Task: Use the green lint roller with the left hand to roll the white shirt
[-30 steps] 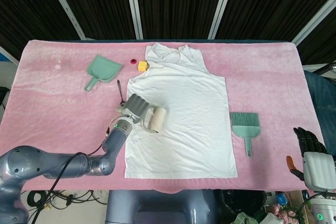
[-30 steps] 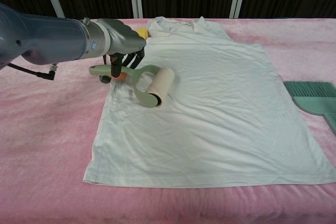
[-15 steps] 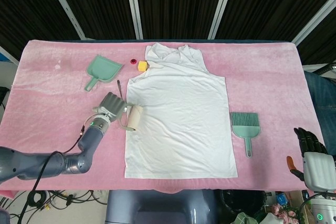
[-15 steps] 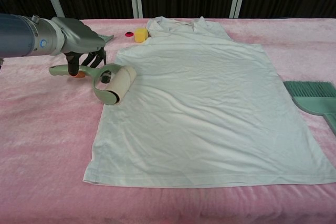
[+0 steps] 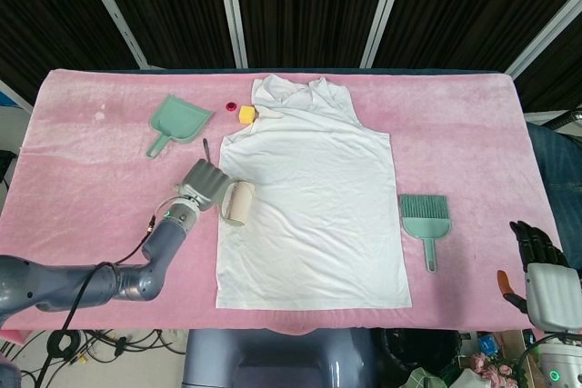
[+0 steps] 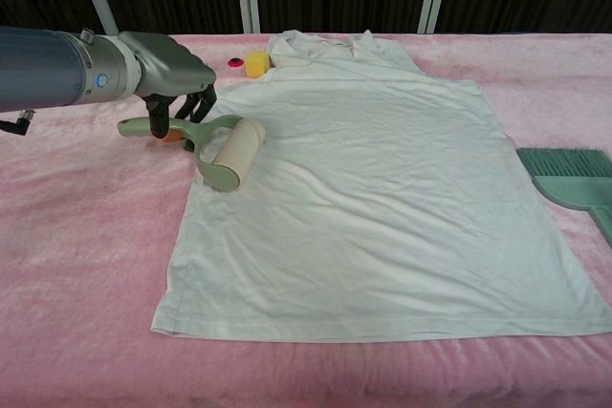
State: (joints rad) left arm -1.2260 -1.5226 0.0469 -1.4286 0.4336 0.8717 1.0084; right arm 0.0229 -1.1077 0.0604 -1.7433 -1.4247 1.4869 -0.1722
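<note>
Gripping one green lint roller (image 6: 225, 148), left hand (image 6: 170, 66) fingers (image 6: 204, 99) wrap its handle; drum beside them touches one white shirt (image 6: 382, 198).

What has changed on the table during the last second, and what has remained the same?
The left hand, holding the green lint roller throughout, pulled it leftward off the white shirt to its left edge, then pushed it a little way back; the roll now lies just over that edge. Nothing was picked up or released. The shirt, green dustpan, green brush, yellow block and right hand kept their places.
</note>
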